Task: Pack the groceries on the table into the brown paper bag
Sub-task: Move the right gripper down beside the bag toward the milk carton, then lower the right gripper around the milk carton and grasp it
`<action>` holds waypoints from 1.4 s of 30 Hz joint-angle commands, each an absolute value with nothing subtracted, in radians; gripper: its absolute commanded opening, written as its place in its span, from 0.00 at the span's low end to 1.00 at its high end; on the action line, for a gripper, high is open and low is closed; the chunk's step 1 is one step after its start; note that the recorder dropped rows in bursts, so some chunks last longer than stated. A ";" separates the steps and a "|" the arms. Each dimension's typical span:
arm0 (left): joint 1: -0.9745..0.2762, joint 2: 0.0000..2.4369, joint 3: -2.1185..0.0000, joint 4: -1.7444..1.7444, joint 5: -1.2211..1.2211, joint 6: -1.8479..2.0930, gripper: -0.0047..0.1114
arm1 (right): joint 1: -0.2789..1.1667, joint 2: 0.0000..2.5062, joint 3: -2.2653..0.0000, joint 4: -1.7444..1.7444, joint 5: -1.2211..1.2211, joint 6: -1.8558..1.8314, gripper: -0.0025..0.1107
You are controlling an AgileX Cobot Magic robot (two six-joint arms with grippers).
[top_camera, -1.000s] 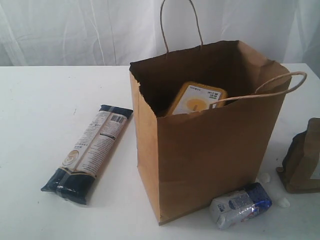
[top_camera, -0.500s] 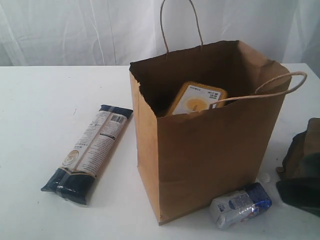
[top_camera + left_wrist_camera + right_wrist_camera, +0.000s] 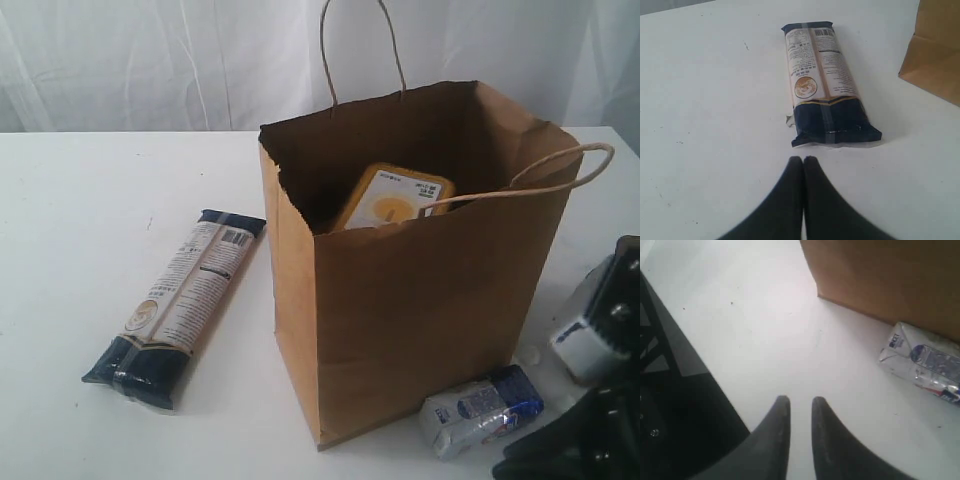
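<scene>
From the exterior view, the brown paper bag [image 3: 420, 300] stands upright mid-table, where it stood a second ago. The yellow-rimmed flat package [image 3: 392, 200] leans inside it, its top showing above the front rim. The pasta packet [image 3: 180, 305] lies flat on the white table [image 3: 90, 200] to the left of the bag, apart from it and unmoved. The small blue-white carton [image 3: 482, 408] lies on its side at the bag's front right corner, also unmoved. The change is at the right edge. A second ago the brown pouch stood there in plain sight. Half a second ago a dark blur had begun to cover it, and now my right arm [image 3: 610, 320] fills that corner. I can't see the pouch at all. The arm's dark lower end is just beside the carton.

In the left wrist view, the left gripper [image 3: 803, 160] has its fingers pressed together on nothing and hangs over bare table. The dark-blue end of the pasta packet [image 3: 825, 85] is just ahead of the tips, not touching. A corner of the bag [image 3: 935, 55] shows beyond.

In the right wrist view, the right gripper [image 3: 800, 402] shows a slim gap between its fingers, with only white table [image 3: 765, 330] in it. The carton [image 3: 922, 365] lies off to one side, against the foot of the bag [image 3: 880, 275].
</scene>
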State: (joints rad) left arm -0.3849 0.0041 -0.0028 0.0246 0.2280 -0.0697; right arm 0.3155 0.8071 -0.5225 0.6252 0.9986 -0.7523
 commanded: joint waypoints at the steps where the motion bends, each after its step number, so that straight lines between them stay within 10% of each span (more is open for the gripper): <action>1: -0.383 0.000 0.000 0.018 0.231 -0.069 0.04 | 0.424 0.865 -0.466 0.633 0.889 -0.791 0.15; 16: -0.383 0.000 0.000 0.018 0.231 -0.069 0.04 | 0.725 1.288 -0.440 0.638 0.405 -0.893 0.15; 42: -0.383 0.000 0.000 0.018 0.233 -0.069 0.04 | 0.768 1.626 -0.609 0.663 0.219 -0.943 0.15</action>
